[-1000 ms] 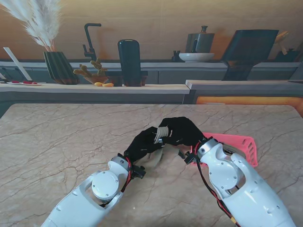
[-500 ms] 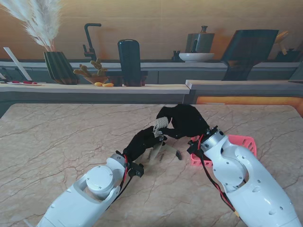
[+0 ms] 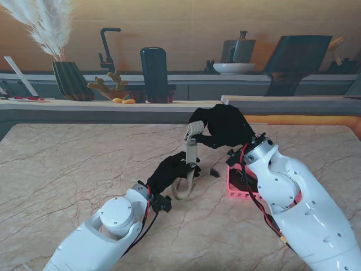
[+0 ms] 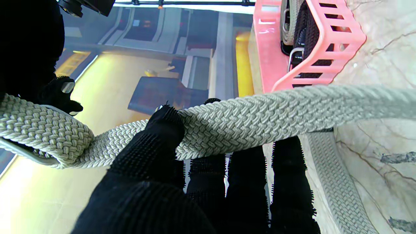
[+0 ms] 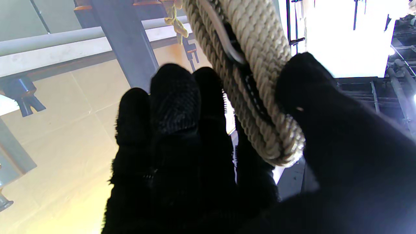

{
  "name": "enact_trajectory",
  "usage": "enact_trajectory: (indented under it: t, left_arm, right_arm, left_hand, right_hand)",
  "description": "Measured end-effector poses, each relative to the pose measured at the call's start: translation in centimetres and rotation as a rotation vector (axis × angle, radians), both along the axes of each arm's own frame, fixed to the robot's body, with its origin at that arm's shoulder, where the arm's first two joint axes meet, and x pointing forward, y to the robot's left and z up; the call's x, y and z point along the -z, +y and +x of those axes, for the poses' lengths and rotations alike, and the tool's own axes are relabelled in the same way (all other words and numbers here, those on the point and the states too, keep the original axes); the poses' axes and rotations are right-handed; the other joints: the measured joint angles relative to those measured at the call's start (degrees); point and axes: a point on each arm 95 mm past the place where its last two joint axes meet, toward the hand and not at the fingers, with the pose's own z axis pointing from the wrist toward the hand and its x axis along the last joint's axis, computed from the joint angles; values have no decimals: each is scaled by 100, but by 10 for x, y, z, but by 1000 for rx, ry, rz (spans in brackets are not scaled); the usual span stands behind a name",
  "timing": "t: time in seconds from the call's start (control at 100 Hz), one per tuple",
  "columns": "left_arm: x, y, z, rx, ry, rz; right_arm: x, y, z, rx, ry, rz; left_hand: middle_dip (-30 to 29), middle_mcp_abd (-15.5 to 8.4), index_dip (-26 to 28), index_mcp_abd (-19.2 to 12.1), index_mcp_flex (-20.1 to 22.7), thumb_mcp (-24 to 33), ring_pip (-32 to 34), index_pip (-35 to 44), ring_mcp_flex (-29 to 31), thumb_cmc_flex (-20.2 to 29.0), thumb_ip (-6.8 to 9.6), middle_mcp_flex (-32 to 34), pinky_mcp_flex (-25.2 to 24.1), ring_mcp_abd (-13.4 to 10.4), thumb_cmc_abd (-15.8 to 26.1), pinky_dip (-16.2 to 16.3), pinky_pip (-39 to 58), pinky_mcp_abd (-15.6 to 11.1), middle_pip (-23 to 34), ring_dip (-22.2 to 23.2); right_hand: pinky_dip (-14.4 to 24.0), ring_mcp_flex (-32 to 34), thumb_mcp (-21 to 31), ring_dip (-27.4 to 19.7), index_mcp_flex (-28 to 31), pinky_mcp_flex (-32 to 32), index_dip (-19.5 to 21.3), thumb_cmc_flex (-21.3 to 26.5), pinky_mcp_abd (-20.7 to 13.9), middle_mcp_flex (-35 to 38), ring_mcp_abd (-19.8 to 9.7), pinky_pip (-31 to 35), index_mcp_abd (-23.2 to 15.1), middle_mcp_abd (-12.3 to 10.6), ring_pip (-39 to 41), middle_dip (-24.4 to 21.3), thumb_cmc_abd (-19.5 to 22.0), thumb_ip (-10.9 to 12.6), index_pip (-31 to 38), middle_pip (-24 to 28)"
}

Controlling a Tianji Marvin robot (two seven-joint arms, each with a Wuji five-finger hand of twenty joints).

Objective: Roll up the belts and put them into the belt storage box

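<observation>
Lifting since a second ago, the right hand (image 3: 221, 129) pinches the woven belt (image 3: 192, 151) taut; the left hand (image 3: 169, 174) grips its lower span; rolling is already under way.

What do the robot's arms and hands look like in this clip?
Both arms are glossy white shells with round joint caps, and red and black cables run near the wrists. The left hand and right hand are five-fingered, covered in black knit gloves with nubbed fingers.
</observation>
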Motion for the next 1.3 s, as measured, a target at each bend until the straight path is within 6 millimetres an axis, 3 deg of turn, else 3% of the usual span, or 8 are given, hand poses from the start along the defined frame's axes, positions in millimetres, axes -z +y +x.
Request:
enact_trajectory:
  t: [0.11, 0.33, 0.56, 0.67, 1.0, 1.14, 1.24, 1.3]
  left_arm:
    - [-1, -1, -2, -8, 3, -5]
    - [1, 0, -4, -45, 4, -4]
    - [-1, 0, -7, -34, 15, -31]
    - [0, -1, -9, -26, 16, -26]
    - [4, -1, -10, -44, 30, -3]
    - [6, 0, -11, -55, 53, -29]
    - [7, 0, -12, -49, 67, -62]
    - [8, 0, -12, -42, 71, -73]
  right_arm:
    - [6, 2, 2, -3, 10, 1]
    - [30, 1, 9, 22, 27, -11]
    - [59, 2, 18, 48, 33, -43]
    - [68, 5, 19, 57, 32, -44]
    - [78, 14, 21, 44, 79, -76]
    - [84, 14, 19, 41, 92, -85]
    - [90, 14, 16, 40, 115, -83]
    - [93, 14, 15, 33, 142, -89]
  left_hand:
    - [258, 84, -4, 52, 54, 37, 460, 219, 205, 14, 0, 154, 125, 82, -10, -1, 283, 0, 295, 206]
    - [882, 290, 151, 407, 54, 813, 1417, 654, 497, -163, -21, 371, 409, 255, -275, -1, 773, 0, 870, 584]
    - [469, 356, -49, 662, 174, 1455, 1424, 676, 570, -459, -23, 489, 473, 342, -469, -1, 851, 2, 869, 562]
    - [406, 357, -145, 818, 183, 1492, 1371, 676, 570, -462, -23, 489, 470, 343, -471, -3, 852, 3, 868, 513]
    - [-144, 339, -434, 820, 183, 1476, 938, 589, 263, -523, -19, 298, 250, 347, -439, -10, 853, 8, 422, 331]
    - [-540, 271, -357, 826, 44, 1355, 542, 19, -112, -1528, 1, -362, 88, 347, -360, -49, 636, 14, 224, 301]
    - [-672, 264, -356, 1080, -157, 1256, 124, -531, -372, -2664, 96, -704, -58, 295, -388, -51, 362, 100, 3, 184]
    - [-674, 264, -357, 1334, -320, 1219, -51, -666, -480, -3295, 96, -872, -113, 249, -679, -53, 225, 132, -65, 163]
  right_hand:
    - [0, 0, 0, 0, 0, 8, 0, 0, -3, 0, -4, 0, -28, -1, 0, 0, 0, 0, 2, 0]
    - [-1, 0, 0, 0, -8, 11, 0, 0, -5, 0, -9, 0, -77, -3, -1, 1, 0, 0, 3, -1]
    - [-1, 0, 0, 0, -72, -5, 0, 0, -6, 0, -12, -1, -80, -6, -2, 13, 2, 0, 81, -1]
    - [-1, 0, 0, 0, -75, -6, 0, 0, -7, 0, -15, -1, -81, -6, -2, 27, 4, -1, 87, 53]
    - [-2, -5, -15, 0, -102, -67, 0, -55, 1, -2, -17, -2, -82, 16, -2, 26, 6, -4, 177, 147]
    - [-4, -9, -15, 0, -220, -138, -3, -54, 4, -41, -17, -2, -198, 8, -2, 1, 9, -4, 214, 147]
    - [-26, -67, 8, -2, -479, -220, -27, -40, 9, -113, -18, -4, -243, -25, -57, -99, 250, 1, 214, 147]
    - [-61, -188, 8, -123, -635, -287, -27, -38, 13, -326, -20, -117, -260, 3, -156, -60, 250, 4, 214, 140]
